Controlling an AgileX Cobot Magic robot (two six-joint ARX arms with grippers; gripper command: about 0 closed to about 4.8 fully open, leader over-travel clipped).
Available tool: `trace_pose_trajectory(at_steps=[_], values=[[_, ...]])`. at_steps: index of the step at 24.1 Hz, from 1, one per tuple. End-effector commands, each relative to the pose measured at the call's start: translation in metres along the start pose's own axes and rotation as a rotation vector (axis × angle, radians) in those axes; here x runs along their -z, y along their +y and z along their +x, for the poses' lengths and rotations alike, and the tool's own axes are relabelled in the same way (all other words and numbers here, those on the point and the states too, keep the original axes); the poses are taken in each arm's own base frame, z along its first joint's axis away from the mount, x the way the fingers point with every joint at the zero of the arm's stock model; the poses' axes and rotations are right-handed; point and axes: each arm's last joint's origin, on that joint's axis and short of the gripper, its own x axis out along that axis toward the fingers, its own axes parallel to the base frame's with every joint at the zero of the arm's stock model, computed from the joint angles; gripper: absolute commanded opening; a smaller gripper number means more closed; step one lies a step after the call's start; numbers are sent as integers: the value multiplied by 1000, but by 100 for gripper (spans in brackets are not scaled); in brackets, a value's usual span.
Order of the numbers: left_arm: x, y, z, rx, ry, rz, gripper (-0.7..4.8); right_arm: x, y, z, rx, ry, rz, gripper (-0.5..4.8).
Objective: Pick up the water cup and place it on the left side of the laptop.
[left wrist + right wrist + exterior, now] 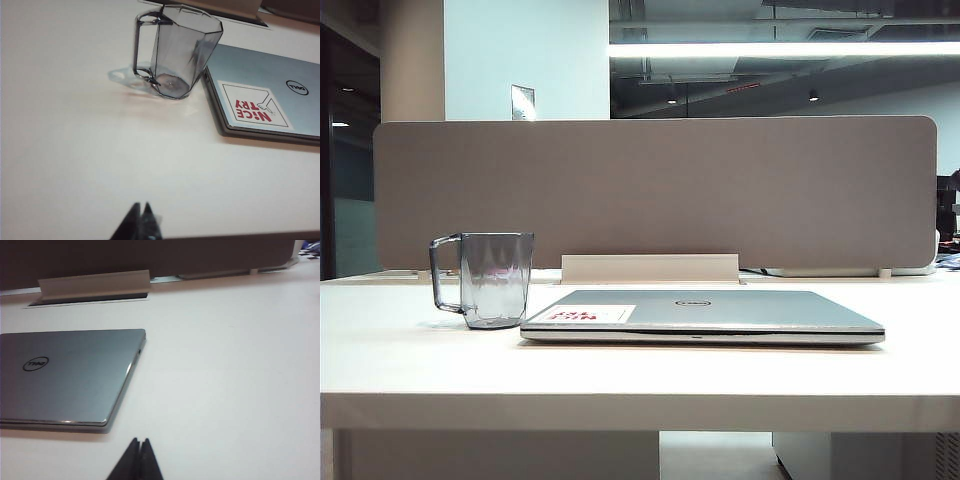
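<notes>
Left gripper [140, 220] seen pinched together, empty, short of cup; right gripper [139, 457] likewise, beside laptop's right edge. Thin silver-grey laptop [705, 315] lies closed mid-table. Smoky-grey transparent faceted water cup [493, 279] stands upright at laptop's 9 o'clock, not quite touching. Placement judged done; no further move required.

The water cup [496, 279] stands on the table [640, 370] left of centre frame, just beside the closed laptop's [705, 316] left edge; a partition [655, 190] runs behind.
</notes>
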Motion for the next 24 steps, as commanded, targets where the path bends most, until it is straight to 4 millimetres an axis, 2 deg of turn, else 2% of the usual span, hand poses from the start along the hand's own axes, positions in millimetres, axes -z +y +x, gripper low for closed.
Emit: trace_pose_trajectory(at_steps=[1, 7, 24], values=[[-1, 0, 0, 1, 0, 0, -6, 2, -2, 0, 38, 4, -5, -1], [-1, 0, 0, 1, 0, 0, -6, 2, -3, 0, 98, 3, -117, -1], [-1, 0, 0, 1, 0, 0, -6, 2, -3, 0, 96, 4, -92, -1]])
